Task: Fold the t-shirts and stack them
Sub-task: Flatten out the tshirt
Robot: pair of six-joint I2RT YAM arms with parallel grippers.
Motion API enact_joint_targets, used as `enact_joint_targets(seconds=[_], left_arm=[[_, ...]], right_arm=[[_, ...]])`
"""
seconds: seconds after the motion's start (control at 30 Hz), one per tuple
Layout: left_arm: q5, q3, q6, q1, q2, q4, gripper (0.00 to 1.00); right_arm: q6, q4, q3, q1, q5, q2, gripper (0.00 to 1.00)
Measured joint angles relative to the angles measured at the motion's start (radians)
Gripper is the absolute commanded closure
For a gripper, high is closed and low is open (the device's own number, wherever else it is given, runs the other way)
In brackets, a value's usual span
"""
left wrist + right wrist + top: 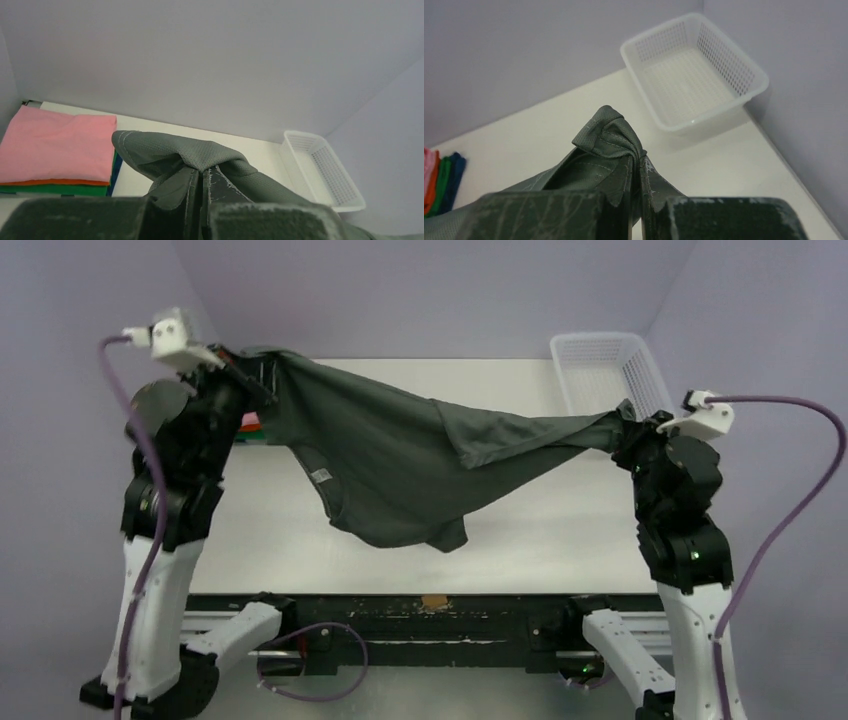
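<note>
Left tool, right tool clamping grey t-shirt, stack cropped

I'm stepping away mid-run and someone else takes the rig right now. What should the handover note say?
Grippers: left gripper and right gripper are each shut on one end of the grey shirt.
Shirt: unfolded, stretched between the raised arms, sagging over the table.
Done: stack of folded shirts at the far left, with pink on top, then orange, green, blue.
Left: lay the grey shirt flat, fold it, place it on the stack.
Basket stands at the far right.
</note>
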Motion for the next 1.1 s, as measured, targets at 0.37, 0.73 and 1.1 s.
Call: enact_joint_targets(seconds=[0.37, 0.73, 1.1], left_arm=[[0.005, 0.45, -0.008, 0.033, 1.084, -0.206, 0.01], [0.133, 0.12, -0.04, 0.029, 0.861, -0.277, 0.0], [0.308, -0.418, -0.122, -0.219, 0.512, -0.184, 0.0]], right_arm=[[0.171, 0.023, -0.334, -0.005, -0.027, 0.54, 0.22], [0.187, 0.012, -0.27, -0.015, 0.04, 0.594, 0.12], [0.024, 0.19, -0.27, -0.001, -0.289, 0.645, 0.14]])
